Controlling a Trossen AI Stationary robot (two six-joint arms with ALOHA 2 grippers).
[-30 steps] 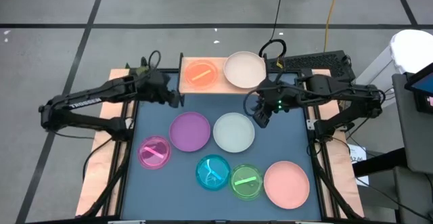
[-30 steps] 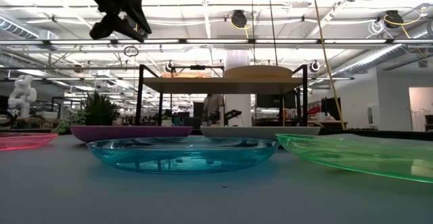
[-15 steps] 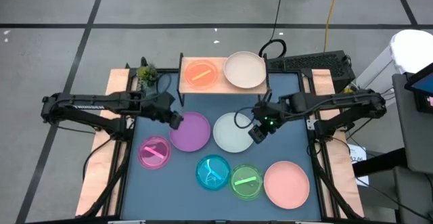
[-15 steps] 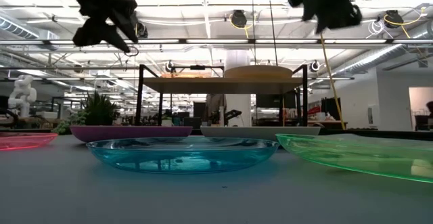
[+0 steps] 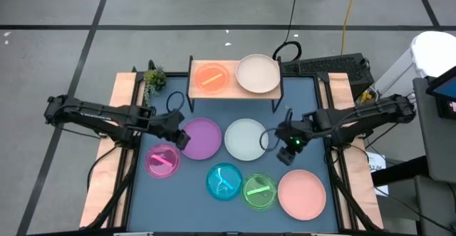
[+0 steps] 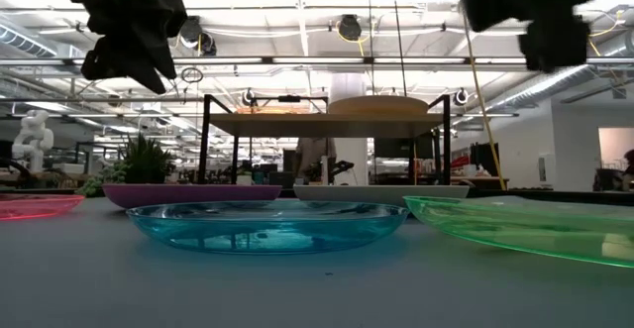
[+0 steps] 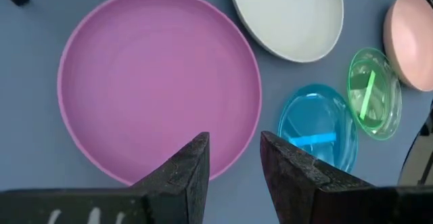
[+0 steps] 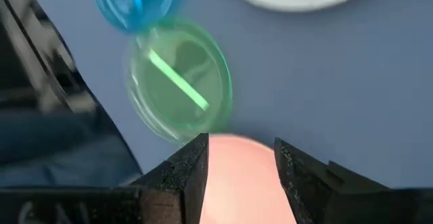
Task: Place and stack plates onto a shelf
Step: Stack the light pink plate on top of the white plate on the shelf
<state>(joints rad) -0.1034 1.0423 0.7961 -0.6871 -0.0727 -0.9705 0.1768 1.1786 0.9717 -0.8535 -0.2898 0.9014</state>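
Note:
The shelf (image 5: 232, 90) stands at the table's far edge and carries the translucent orange plate (image 5: 210, 77) and the beige plate (image 5: 257, 73). The purple plate (image 5: 202, 139), white plate (image 5: 246, 138), translucent pink plate (image 5: 162, 160), blue plate (image 5: 224, 181), green plate (image 5: 259, 191) and large pink plate (image 5: 301, 194) all lie flat on the table. My left gripper (image 5: 183, 137) hangs open above the purple plate's left rim (image 7: 169, 170). My right gripper (image 5: 288, 151) hangs open between the white plate and the large pink plate (image 8: 240, 176).
Wooden side rails run along the table's left and right sides. A small green plant (image 5: 152, 78) sits at the far left corner, beside the shelf. Bare blue tabletop (image 5: 171, 204) shows at the near left and between the shelf and the plates.
My left gripper has moved from the shelf's left end toward the near edge, ending over the purple plate's left rim. My right gripper has moved from under the shelf's right end toward the near right, toward the large pink plate. No plate has moved.

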